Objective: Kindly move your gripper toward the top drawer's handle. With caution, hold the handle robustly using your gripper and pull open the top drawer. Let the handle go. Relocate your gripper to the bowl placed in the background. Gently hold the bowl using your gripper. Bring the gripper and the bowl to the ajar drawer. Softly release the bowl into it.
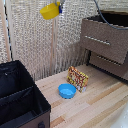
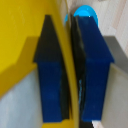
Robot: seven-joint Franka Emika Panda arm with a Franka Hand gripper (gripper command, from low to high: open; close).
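The bowl [image 1: 49,11] is held aloft, its rim clamped between the gripper [image 2: 70,70] fingers. No writing on the patterned box [image 1: 77,78] can be read.

The yellow bowl [image 1: 49,11] looks smooth, glossy plastic, like the blue bowl [image 1: 67,90]. The tabletop [image 1: 102,102] is pale planked wood; the top drawer [image 1: 106,39] matt grey-brown wood.
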